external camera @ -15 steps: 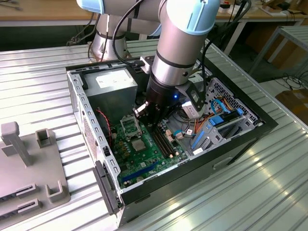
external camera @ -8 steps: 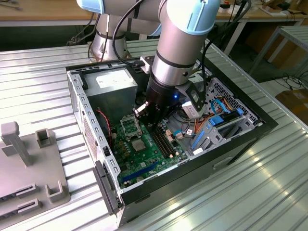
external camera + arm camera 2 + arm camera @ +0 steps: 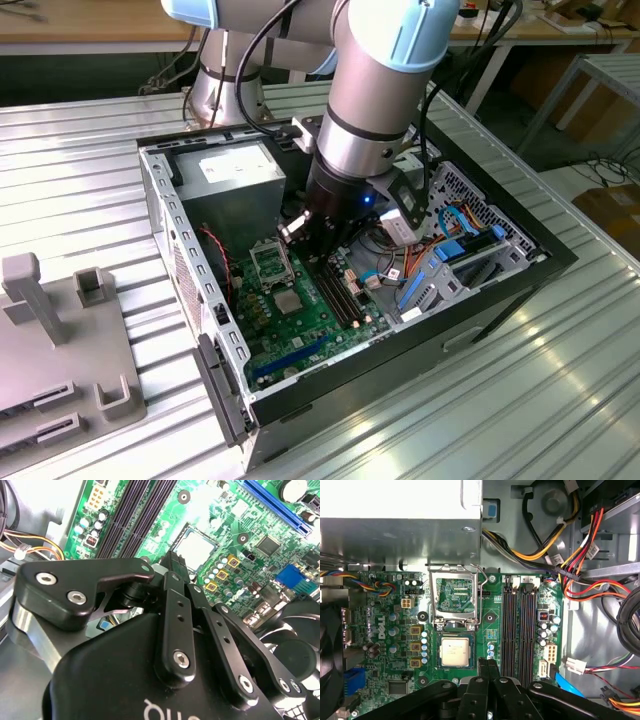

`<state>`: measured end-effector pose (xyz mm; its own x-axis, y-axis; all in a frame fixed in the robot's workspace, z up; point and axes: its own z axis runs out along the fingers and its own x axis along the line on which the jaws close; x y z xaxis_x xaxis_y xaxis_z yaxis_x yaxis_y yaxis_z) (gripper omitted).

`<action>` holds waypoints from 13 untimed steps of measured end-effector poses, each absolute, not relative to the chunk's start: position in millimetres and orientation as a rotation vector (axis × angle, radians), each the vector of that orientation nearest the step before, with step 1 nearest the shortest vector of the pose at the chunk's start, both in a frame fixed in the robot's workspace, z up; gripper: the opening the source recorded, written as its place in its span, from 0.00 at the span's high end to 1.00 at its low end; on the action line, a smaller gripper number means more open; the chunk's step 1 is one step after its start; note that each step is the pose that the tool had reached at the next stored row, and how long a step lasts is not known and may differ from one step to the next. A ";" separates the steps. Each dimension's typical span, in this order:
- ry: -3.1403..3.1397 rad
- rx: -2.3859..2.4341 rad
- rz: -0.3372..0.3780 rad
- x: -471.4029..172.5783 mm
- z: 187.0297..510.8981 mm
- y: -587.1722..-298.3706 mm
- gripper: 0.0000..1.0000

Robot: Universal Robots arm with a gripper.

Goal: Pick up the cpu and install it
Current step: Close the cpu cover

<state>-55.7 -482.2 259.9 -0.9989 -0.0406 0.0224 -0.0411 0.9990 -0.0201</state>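
Observation:
The cpu [image 3: 456, 651] is a small silver square lying flat in its socket on the green motherboard [image 3: 385, 630]. Its hinged metal load frame [image 3: 456, 597] stands raised just beyond it. In the exterior view the cpu [image 3: 287, 302] sits below that open frame [image 3: 270, 262], inside the open computer case. My gripper [image 3: 487, 664] hovers above the board beside the socket, near the black memory slots [image 3: 520, 625]. Its black fingers are shut together with nothing between them. In the second wrist view the cpu [image 3: 196, 547] lies just past my gripper [image 3: 175, 562]. My gripper's lower part shows below the arm in the exterior view [image 3: 318, 248].
A grey power supply box [image 3: 235, 172] fills the case's far corner. Bundles of coloured cables [image 3: 580, 555] and blue drive brackets [image 3: 455, 255] crowd the exterior view's right side. A black fan [image 3: 295, 645] sits by the board's edge. A grey fixture [image 3: 60, 340] stands on the ribbed table.

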 end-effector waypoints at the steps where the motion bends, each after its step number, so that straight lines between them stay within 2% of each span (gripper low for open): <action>1: -3.119 0.064 0.032 -55.6 259.8 -482.2 0.89; 13: -3.119 0.070 0.032 -52.8 259.8 -481.5 0.89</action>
